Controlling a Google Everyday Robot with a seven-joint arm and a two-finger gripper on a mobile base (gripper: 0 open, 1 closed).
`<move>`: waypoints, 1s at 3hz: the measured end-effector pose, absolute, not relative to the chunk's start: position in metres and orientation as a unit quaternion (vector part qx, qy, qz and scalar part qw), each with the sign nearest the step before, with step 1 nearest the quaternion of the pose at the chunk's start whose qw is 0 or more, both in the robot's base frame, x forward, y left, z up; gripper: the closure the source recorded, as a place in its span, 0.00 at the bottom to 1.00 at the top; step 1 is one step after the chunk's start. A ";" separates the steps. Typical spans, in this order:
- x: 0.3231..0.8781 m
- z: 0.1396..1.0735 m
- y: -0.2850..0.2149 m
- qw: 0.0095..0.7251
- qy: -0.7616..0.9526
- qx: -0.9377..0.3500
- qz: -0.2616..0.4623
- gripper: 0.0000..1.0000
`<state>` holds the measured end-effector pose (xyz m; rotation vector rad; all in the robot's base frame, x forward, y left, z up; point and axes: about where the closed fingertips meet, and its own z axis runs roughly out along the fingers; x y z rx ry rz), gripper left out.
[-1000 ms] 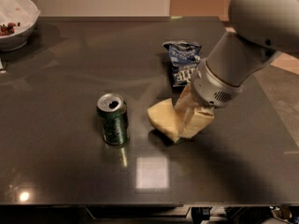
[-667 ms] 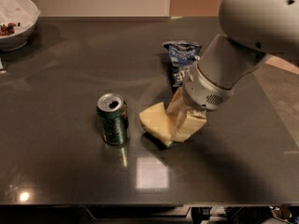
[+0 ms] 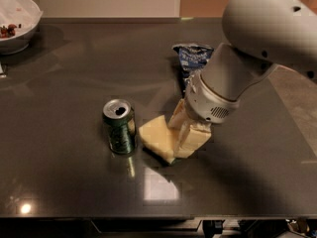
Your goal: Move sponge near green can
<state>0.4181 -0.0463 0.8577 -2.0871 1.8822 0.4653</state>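
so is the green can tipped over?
No, the green can stands upright with its silver top facing up, close beside the sponge that the hand grips.

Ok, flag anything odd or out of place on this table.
Only the sponge: it sits tilted, not flat, beside the upright green can, pinched in the gripper right above it. Nothing looks spilled or damaged.

Dark green can (image 3: 120, 130), silver top. Pale yellow sponge (image 3: 158, 135) just right of it, pinched by cream jaws. Blue chip bag (image 3: 193, 58), white print. Glossy dark grey bench (image 3: 64, 83). White bowl (image 3: 20, 19). Pale grey arm (image 3: 233, 78).
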 end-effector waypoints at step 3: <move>0.411 0.855 -0.040 0.143 0.650 -0.728 0.166 0.12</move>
